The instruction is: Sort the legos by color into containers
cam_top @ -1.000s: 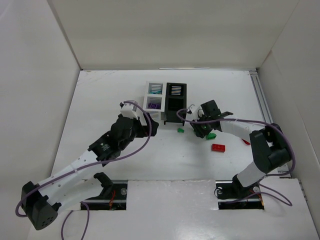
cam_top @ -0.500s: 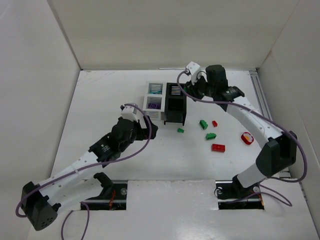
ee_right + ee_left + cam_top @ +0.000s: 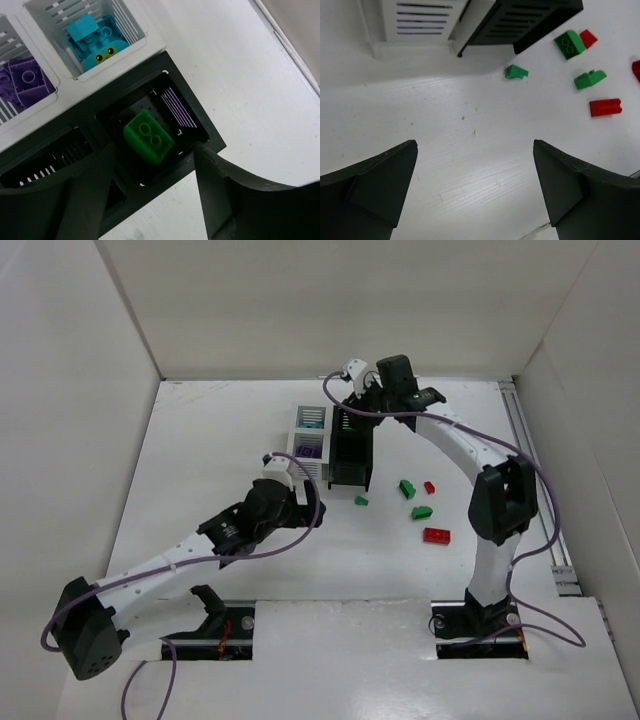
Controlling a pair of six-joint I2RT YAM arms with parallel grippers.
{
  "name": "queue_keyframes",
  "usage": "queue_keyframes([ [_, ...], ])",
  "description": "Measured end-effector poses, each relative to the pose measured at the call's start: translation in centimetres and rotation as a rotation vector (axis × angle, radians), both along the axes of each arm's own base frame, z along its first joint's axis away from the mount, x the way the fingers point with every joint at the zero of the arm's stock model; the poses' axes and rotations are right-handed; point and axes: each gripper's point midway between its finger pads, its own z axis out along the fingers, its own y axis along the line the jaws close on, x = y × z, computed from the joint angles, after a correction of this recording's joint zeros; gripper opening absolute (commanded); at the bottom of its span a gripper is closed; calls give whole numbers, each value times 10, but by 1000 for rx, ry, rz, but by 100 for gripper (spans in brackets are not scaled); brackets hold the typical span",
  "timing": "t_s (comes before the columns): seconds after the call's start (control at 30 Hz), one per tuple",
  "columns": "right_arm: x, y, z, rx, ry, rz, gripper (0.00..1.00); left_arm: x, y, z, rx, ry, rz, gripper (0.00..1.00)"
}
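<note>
While our right gripper [image 3: 155, 200] hangs with its fingers spread wide and nothing between them, a green brick [image 3: 148, 136] lies tilted just below it inside one compartment of the black container [image 3: 212, 141]. That compartment adjoins the one holding the teal bricks [image 3: 97, 37] in the white container [image 3: 125, 59]; the purple bricks [image 3: 25, 80] fill the white container's other compartment. From above we see the two containers side by side, with this gripper over the far end of the black one.

Our left gripper [image 3: 475, 195] is likewise spread and empty, hovering over the surface [image 3: 470, 140] in front of the containers' near ends. Loose on the surface beyond it lie a small green piece [image 3: 516, 72], a two-stud green brick [image 3: 570, 43] near a small red piece [image 3: 588, 37], a sloped green brick [image 3: 590, 79] and a long red brick [image 3: 605, 107].
</note>
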Motion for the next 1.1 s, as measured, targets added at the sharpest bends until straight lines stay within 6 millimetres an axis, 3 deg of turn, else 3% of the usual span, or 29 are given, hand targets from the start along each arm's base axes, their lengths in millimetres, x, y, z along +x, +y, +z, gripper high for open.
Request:
queue_keyframes([
  [0.1,-1,-1,4,-9,-6,9,82,-8,-15,-9,42,17,-42,100],
  [0.2,-6,-5,20,-7,-38,5,85,-13,-33,-13,79,24,-81,100],
  [0.3,-23,-22,44,-6,-81,-33,87,-13,-53,-15,112,24,-106,97],
  [0.4,-51,-57,70,29,-124,-118,88,-7,-75,-19,135,24,-119,92],
  [0.5,-80,-113,87,77,-165,-251,91,3,-96,-29,168,27,-116,89],
  [0.53,-94,-139,88,93,-181,-319,91,7,-102,-34,187,26,-108,87],
  [0.67,-125,-180,79,101,-193,-433,92,17,-124,-54,255,32,-85,81],
  [0.83,-146,-194,76,105,-197,-472,92,34,-151,-84,315,48,-55,73],
  [1.1,-150,-202,84,107,-224,-496,92,46,-147,-116,365,68,50,55],
])
